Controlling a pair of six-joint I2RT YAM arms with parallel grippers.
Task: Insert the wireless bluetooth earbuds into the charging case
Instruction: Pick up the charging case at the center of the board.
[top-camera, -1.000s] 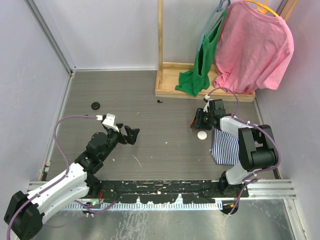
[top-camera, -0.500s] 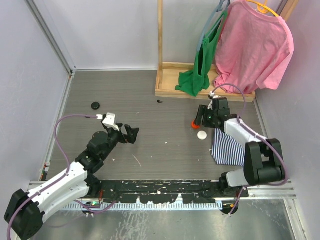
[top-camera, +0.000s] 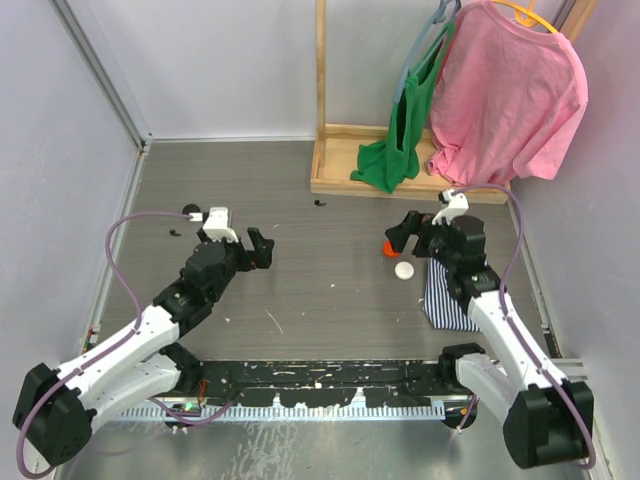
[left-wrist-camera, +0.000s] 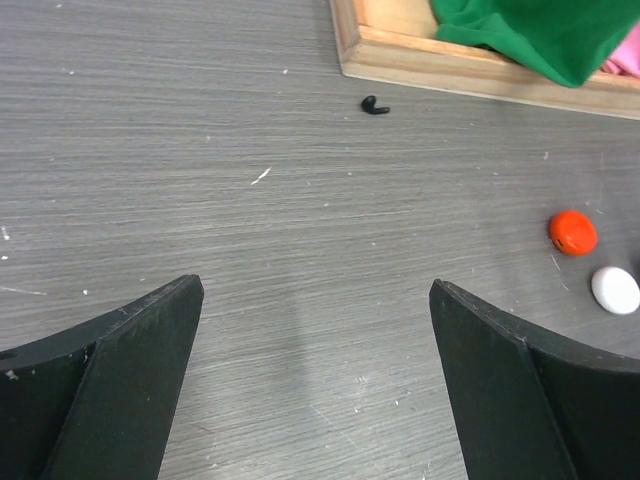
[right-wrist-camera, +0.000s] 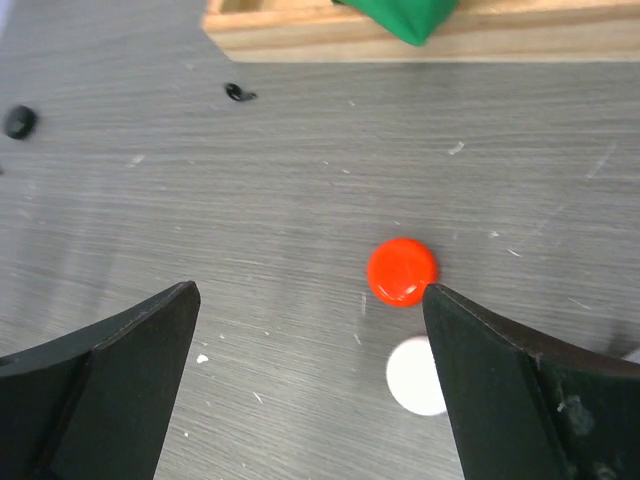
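Right pincer (right-wrist-camera: 310, 290) newly wide, beside red case (right-wrist-camera: 402, 270)

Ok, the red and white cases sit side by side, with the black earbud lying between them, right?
No. The red case and white case sit side by side, but the black earbud lies apart from them, near the wooden frame, as the left wrist view shows.
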